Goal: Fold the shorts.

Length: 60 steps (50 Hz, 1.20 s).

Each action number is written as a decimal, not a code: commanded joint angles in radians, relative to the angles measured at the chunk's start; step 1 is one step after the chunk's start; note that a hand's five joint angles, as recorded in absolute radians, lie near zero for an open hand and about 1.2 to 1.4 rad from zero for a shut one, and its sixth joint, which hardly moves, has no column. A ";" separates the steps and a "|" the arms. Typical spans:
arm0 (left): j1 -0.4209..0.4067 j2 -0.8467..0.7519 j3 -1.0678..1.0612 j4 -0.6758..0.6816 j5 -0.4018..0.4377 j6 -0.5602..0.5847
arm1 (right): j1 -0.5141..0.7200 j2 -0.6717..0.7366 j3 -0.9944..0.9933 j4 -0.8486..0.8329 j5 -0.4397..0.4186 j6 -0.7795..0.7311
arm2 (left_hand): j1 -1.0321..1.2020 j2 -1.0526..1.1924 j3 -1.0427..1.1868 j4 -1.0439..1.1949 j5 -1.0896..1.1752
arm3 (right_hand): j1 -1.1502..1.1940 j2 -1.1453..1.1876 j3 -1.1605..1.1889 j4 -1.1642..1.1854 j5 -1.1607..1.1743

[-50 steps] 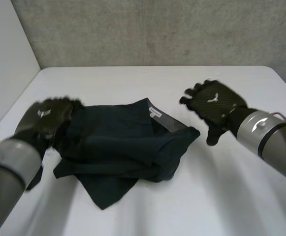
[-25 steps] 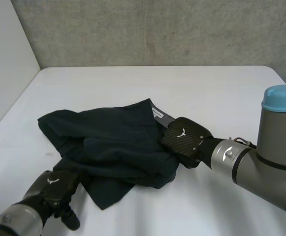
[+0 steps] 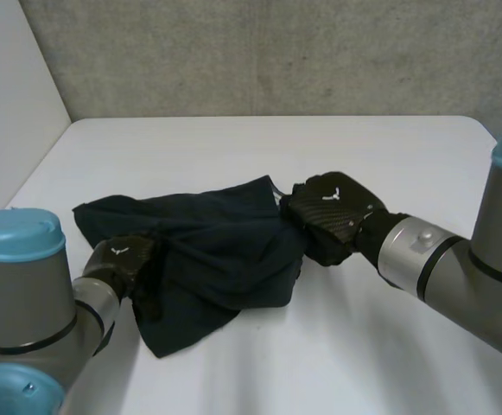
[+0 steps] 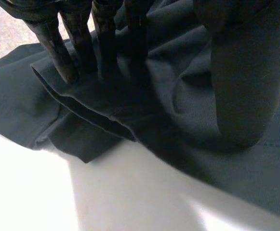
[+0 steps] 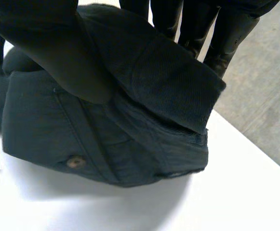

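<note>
Shorts: dark shorts point(image 3: 225, 251), rumpled and partly doubled over, lie on the white table point(image 3: 233, 147) around its middle, a little toward the left edge.
Left hand: the left hand point(image 3: 121, 259) is on the shorts' side nearest the table's left edge. Its fingers point(image 4: 62, 53) come down on a folded hem point(image 4: 82, 113), its thumb point(image 4: 236, 86) presses the cloth beside them, and a ridge of fabric is gathered between.
Right hand: the right hand point(image 3: 333, 212) is at the shorts' side facing the right edge. It is closed around the waistband point(image 5: 168, 77), with the thumb point(image 5: 58, 53) in front and the fingers point(image 5: 226, 33) behind.
Button: a button point(image 5: 74, 162) shows low on the bunched cloth under the thumb.
</note>
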 commanded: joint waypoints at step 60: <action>-0.032 0.389 0.398 -0.104 0.070 0.152 | -0.107 -0.133 -0.313 0.186 0.148 -0.001 | 1.081 1.092 1.096 1.097 1.107 | 0.449 0.231 0.211 0.208 0.250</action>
